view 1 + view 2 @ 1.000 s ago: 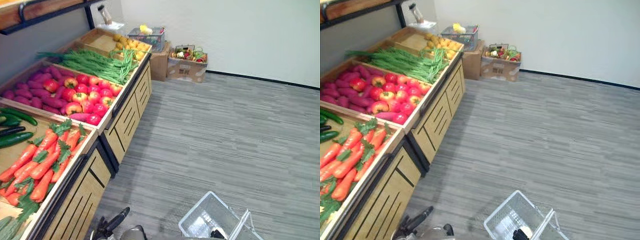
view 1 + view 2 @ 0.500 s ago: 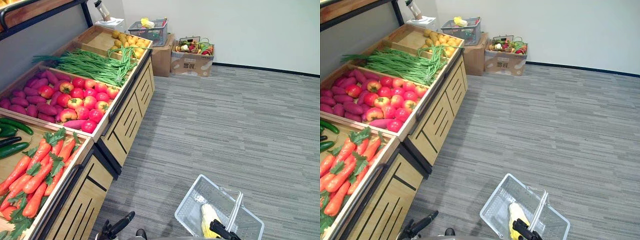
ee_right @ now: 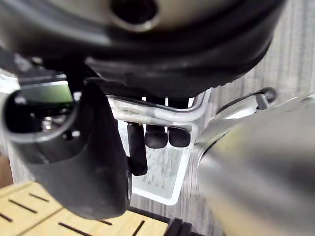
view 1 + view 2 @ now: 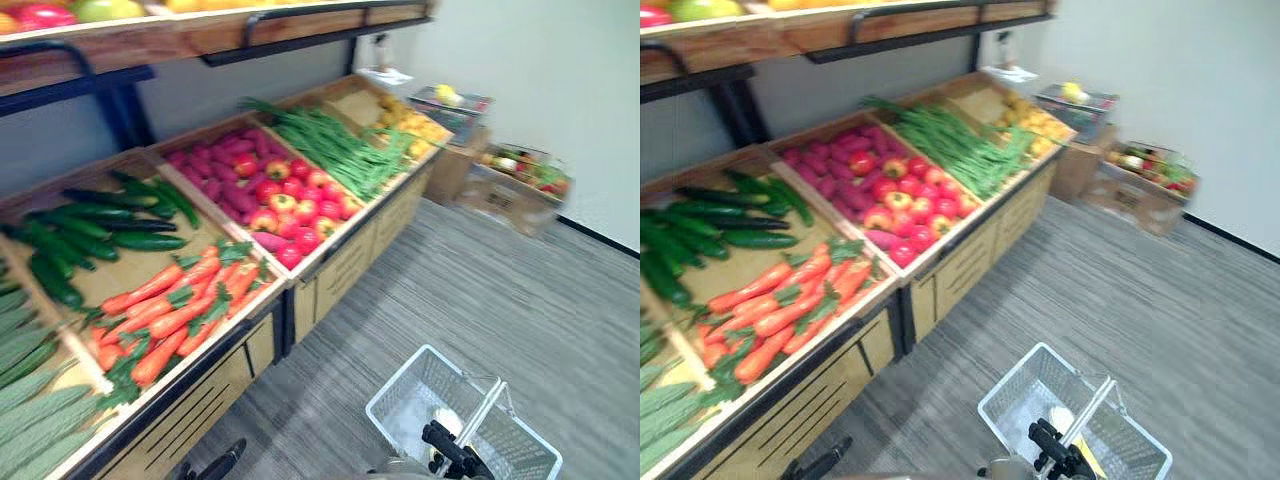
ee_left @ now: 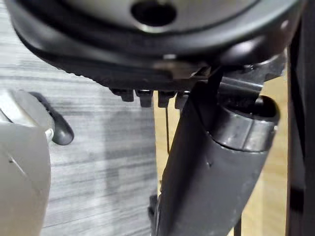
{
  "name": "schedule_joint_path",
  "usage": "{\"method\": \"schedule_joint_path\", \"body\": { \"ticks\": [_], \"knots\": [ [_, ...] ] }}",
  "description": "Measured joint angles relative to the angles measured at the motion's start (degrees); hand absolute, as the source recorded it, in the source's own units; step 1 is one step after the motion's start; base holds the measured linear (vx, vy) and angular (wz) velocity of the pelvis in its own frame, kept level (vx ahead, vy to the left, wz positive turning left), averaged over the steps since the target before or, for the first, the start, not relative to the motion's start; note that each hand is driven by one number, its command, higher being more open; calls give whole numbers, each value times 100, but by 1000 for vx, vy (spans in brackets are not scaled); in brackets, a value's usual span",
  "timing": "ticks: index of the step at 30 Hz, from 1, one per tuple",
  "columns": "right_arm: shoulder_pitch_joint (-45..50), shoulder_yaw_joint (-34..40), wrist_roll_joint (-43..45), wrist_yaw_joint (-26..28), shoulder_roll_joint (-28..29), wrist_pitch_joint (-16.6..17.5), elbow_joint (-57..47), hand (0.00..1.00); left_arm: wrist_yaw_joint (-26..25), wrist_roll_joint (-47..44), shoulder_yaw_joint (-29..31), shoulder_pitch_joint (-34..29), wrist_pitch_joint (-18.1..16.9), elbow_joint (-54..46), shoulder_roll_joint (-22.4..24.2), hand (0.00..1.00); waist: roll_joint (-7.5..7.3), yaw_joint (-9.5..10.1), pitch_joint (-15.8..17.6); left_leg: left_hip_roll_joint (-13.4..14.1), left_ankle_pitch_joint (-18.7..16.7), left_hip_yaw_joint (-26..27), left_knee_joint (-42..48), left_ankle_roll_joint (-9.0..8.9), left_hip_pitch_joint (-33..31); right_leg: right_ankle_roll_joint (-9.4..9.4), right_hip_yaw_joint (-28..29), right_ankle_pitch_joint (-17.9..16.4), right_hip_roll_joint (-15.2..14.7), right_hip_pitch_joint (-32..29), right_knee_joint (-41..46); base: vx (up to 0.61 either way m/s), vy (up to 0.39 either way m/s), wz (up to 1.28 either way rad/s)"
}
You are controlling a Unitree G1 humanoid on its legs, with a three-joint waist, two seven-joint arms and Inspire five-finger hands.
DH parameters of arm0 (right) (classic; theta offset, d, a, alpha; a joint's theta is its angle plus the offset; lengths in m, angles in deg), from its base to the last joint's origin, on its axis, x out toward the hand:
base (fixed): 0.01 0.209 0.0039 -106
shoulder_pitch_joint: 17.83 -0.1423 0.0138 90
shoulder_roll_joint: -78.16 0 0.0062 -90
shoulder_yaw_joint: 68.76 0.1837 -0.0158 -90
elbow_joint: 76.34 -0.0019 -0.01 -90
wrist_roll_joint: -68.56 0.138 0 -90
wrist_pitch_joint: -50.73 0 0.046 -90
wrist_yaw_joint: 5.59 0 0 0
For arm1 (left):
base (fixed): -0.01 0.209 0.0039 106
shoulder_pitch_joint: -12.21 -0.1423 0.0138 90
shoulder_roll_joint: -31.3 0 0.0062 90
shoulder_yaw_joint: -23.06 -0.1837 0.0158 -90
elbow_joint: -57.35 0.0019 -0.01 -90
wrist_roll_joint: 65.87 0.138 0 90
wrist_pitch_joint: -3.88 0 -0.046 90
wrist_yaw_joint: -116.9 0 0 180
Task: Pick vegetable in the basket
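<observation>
The basket (image 4: 408,400) showed at five o'clock against the grey, fine-striped floor (image 4: 530,310) — one white, open-mesh, box-shaped carrier with a thin pale bar for a handle (image 3: 147,112); the right hand (image 4: 447,447) had its dark fingers (image 3: 156,137) curled round that handle (its wrist view showed the grip plainly); one pale yellow vegetable (image 4: 447,422), rounded and blurred, lay inside the basket, just beside the hand. The left hand (image 4: 225,460) showed at seven o'clock, low beside the stand; whether it was spread or closed I could not tell. One slatted wooden stand (image 4: 340,270) ran from seven o'clock up to one o'clock, its bins sloped — tapered orange carrots (image 4: 170,310) with green tops nearest; glossy dark cucumbers (image 4: 110,225) at nine o'clock; smooth red round fruit (image 4: 300,205) touching dull purple roots (image 4: 215,165); then a sheaf of thin green beans (image 4: 335,150); each heap was too blurred to count. Two brown cardboard boxes (image 4: 510,195) stood at two o'clock by the white wall.
</observation>
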Motion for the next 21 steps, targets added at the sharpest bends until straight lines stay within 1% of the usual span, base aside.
{"method": "schedule_joint_path", "body": {
  "ticks": [1, 2, 3, 4, 5, 6, 7, 8, 9, 10, 11, 12, 13, 14, 16, 17, 18, 20, 21],
  "knots": [
    [3, -159, 0, 0, 22, 25, -1, 0, -7, -4, 56, -32, 12, -51, 4, 100, -75, 1, -21, -44, -154, -163, 196, -119, -51, 20, 264, 274, 14, 59, -459, 246, -273, 138],
    [29, -253, -2, 1, 76, 32, -5, 0, -5, -4, 113, -77, 16, -117, 2, 100, -198, 12, -88, -112, -274, -231, 320, -190, -90, 23, 411, 548, -36, 93, -761, 194, -293, 111],
    [38, -363, -8, -14, 144, 53, 4, 0, -8, -12, 199, -74, 42, -123, -21, 100, -339, 64, -102, -139, -519, -207, 563, -365, -71, -92, 260, 990, -138, 211, -813, 255, -364, 117],
    [28, -369, -29, -64, 92, 52, -9, 0, 28, -17, 180, -69, 56, -166, 130, 100, -146, 97, -168, 124, -494, 132, 698, -445, -162, -204, -18, 926, -21, 331, -754, 321, -384, 114],
    [25, -412, -39, -18, 77, 38, -10, 0, 63, -21, 178, -70, 38, -204, 195, 100, -141, 112, -182, 210, -474, 303, 673, -474, -148, -260, -111, 821, -4, 401, -778, 331, -345, 104],
    [-34, -579, -45, -3, 56, 20, 1, 0, 94, -21, 170, -28, 29, -225, 333, 100, -32, 176, -190, 380, -427, 444, 496, -565, -40, -360, -331, 697, 87, 514, -803, 301, -325, 78],
    [-129, -651, -97, 15, 68, -11, 6, 0, 111, -41, 177, -20, 47, -231, 386, 100, -23, 198, -192, 476, -255, 465, 239, -712, 52, -442, -470, 642, 129, 568, -803, 225, -291, 67],
    [-163, -690, -214, 32, 75, -18, 6, 0, 130, -45, 155, -23, 49, -235, 369, 100, -32, 199, -189, 497, -143, 480, 112, -719, 103, -466, -530, 622, 128, 596, -812, 173, -270, 52],
    [-204, -691, -260, 43, 78, -47, 26, 0, 128, -56, 121, -23, 46, -238, 362, 100, -49, 198, -201, 519, 79, 530, -111, -753, 142, -499, -609, 601, 113, 658, -866, 129, -191, 39],
    [-208, -689, -273, 41, 82, -46, 44, 0, 125, -78, 114, -21, 39, -246, 361, 100, -60, 199, -213, 513, 177, 545, -195, -746, 146, -519, -641, 589, 96, 679, -901, 157, -192, 46],
    [-233, -646, -276, 43, 73, -58, 88, 0, 111, -172, 50, -14, 28, -262, 357, 100, -57, 198, -215, 513, 325, 589, -327, -791, 140, -546, -727, 573, 65, 712, -967, 138, -131, 49],
    [-321, -538, -274, 44, 70, -78, 243, 0, 84, -241, -130, -21, 28, -260, 299, 100, -63, 187, -217, 518, 483, 768, -453, -870, 125, -548, -868, 572, 16, 790, -1083, 138, -122, 66],
    [-354, -493, -254, 40, 61, -123, 296, 0, 70, -265, -266, -15, 28, -261, 249, 100, -73, 157, -212, 522, 605, 945, -533, -868, 103, -548, -1017, 572, -38, 859, -1142, 90, -88, 101],
    [-367, -321, -241, 39, 80, -178, 332, 0, 60, -258, -462, 6, 23, -261, 172, 100, -93, 72, -209, 498, 806, 1257, -663, -850, 78, -549, -1279, 572, -133, 962, -1179, 52, -53, 132],
    [-352, -133, -233, 31, 98, -202, 401, 0, 59, -243, -727, 27, 12, -260, 79, 100, -127, -93, -249, 463, 1001, 1711, -806, -740, 21, -550, -1564, 573, -223, 1122, -1215, 26, -5, 149],
    [-296, -63, -226, 29, 99, -227, 403, 0, 55, -148, -842, 75, 7, -260, 33, 100, -141, -144, -267, 451, 1108, 2109, -932, -651, 22, -550, -1713, 573, -246, 1245, -1242, 28, 58, 154],
    [-267, -66, -215, 23, 103, -240, 408, 0, 35, -145, -965, 106, 2, -260, -8, 100, -161, -143, -296, 436, 1214, 2363, -1058, -627, 1, -550, -1711, 573, -243, 1270, -1254, 20, 75, 135],
    [-285, -99, -208, 28, 121, -268, 404, 0, -65, -155, -1013, 111, 7, -245, -52, 100, -189, -133, -295, 411, 1298, 2391, -1166, -624, -39, -550, -1650, 573, -236, 1264, -1254, -18, 58, 59],
    [-311, -98, -245, 26, 117, -315, 407, 0, -234, -192, -1012, 99, 12, -147, -59, 100, -191, -106, -294, 395, 1300, 2398, -1210, -623, -38, -550, -1564, 573, -231, 1250, -1257, -38, 48, 17]
  ]
}}
